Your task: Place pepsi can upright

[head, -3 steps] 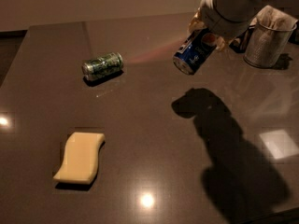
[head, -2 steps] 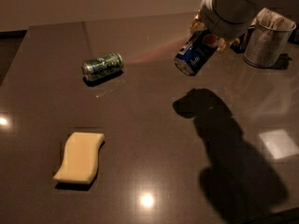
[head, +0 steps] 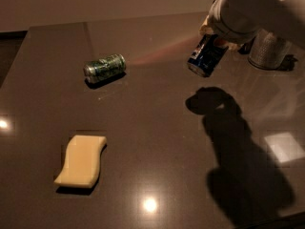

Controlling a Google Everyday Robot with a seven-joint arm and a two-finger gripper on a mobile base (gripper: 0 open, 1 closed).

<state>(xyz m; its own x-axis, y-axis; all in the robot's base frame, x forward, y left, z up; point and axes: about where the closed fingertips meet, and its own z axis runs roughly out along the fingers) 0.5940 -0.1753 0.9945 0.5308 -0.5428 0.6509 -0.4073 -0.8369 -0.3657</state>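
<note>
The pincer (head: 215, 38), clamped on the pepsi can (head: 206, 57) above the far right of the worktop (head: 157, 128), has drifted a little to the right and takes the can with it. The can now hangs steeper, nearer to upright than a second ago. The arm (head: 257, 8) covers more of the metal cup (head: 270, 56) behind it, and the arm's shadow (head: 212, 101) on the worktop has shifted slightly right too.

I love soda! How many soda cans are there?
2. The green can lies on its side on the table, far left. The pepsi can hangs tilted in the tool, upper right, above the table.
</note>
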